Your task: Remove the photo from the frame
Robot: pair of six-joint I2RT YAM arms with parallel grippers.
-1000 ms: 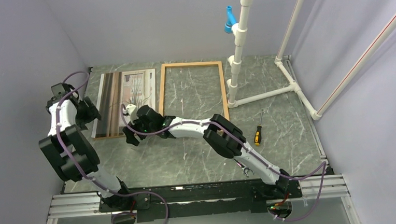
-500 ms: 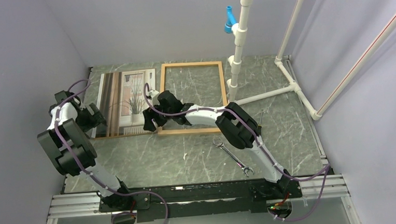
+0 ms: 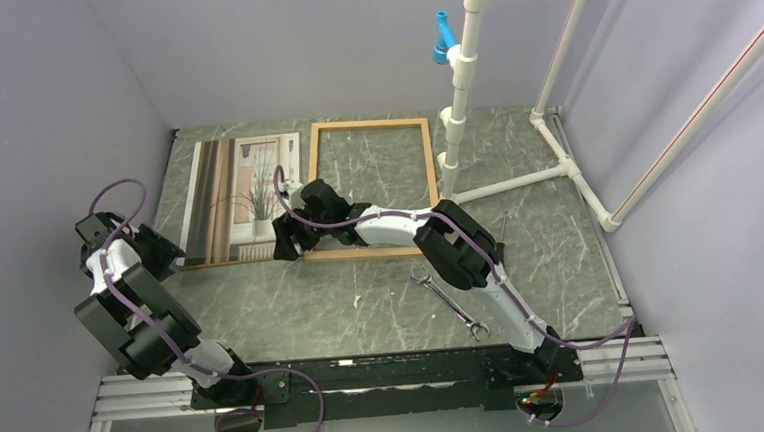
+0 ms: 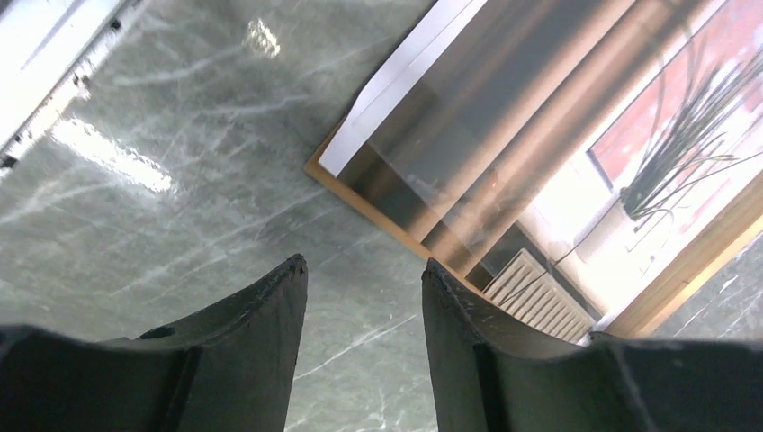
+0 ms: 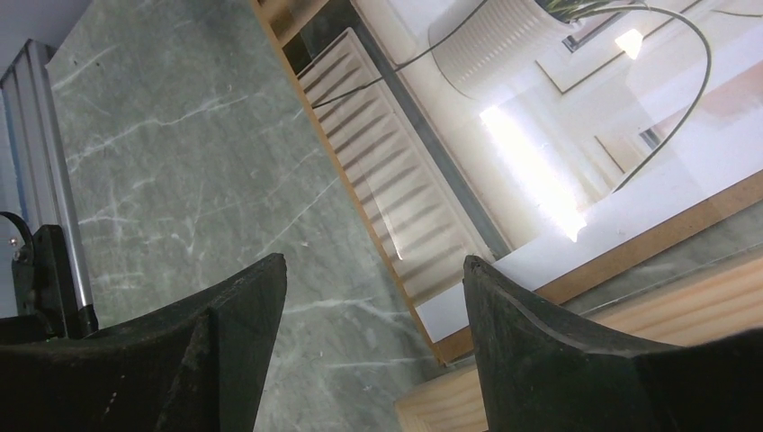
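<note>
top external: with left gripper (image 4: 363,265) and right gripper (image 5: 373,261) released, empty, we are risking knocking the glossy plant print (image 3: 246,189) onto the pale wooden frame (image 3: 367,125).

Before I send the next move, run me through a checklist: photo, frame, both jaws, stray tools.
1. Is the photo out of the frame: ok, it lies flat beside the empty frame.
2. Jaws of the left gripper open and empty: ok.
3. Jaws of the right gripper open and empty: ok.
4. Is the photo free of the brown board beneath: cannot tell; it rests on it.
5. Are the wrench and the screwdriver apart from photo and frame: ok.
</note>
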